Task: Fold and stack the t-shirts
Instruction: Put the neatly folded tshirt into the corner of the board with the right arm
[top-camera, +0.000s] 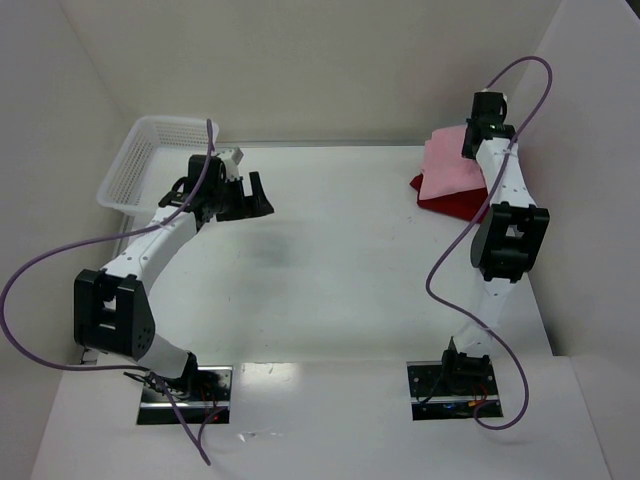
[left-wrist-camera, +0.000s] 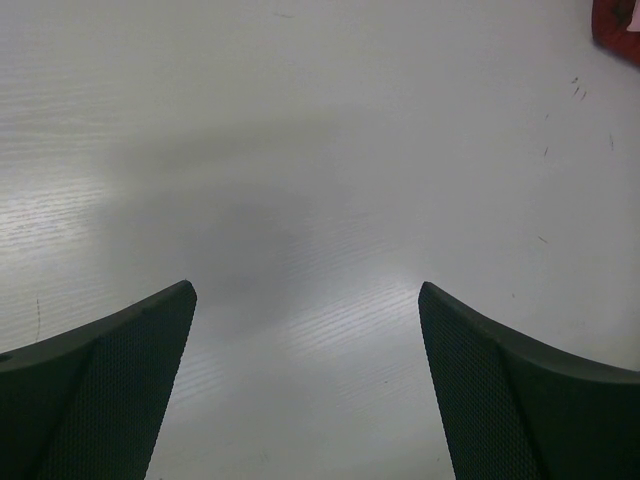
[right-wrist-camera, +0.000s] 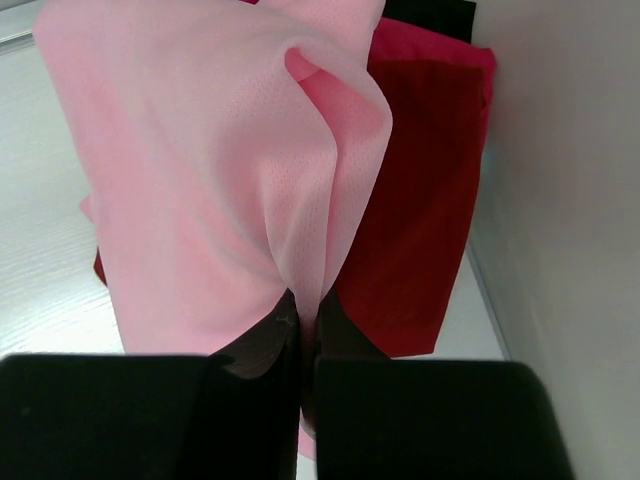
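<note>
A light pink t-shirt (top-camera: 448, 167) lies folded on top of a dark red t-shirt (top-camera: 452, 200) at the far right of the table, by the wall. My right gripper (top-camera: 480, 122) sits over the stack's far edge. In the right wrist view my right gripper (right-wrist-camera: 306, 308) is shut, pinching a raised fold of the pink t-shirt (right-wrist-camera: 210, 180), with the dark red t-shirt (right-wrist-camera: 420, 220) under it. My left gripper (top-camera: 250, 195) hovers open above bare table at the left; in the left wrist view the left gripper (left-wrist-camera: 306, 300) has nothing between its fingers. A corner of the red shirt (left-wrist-camera: 618, 25) shows there.
A white mesh basket (top-camera: 150, 160) stands at the far left corner, just behind the left arm. White walls close in the table at the back and right. Purple cables loop off both arms.
</note>
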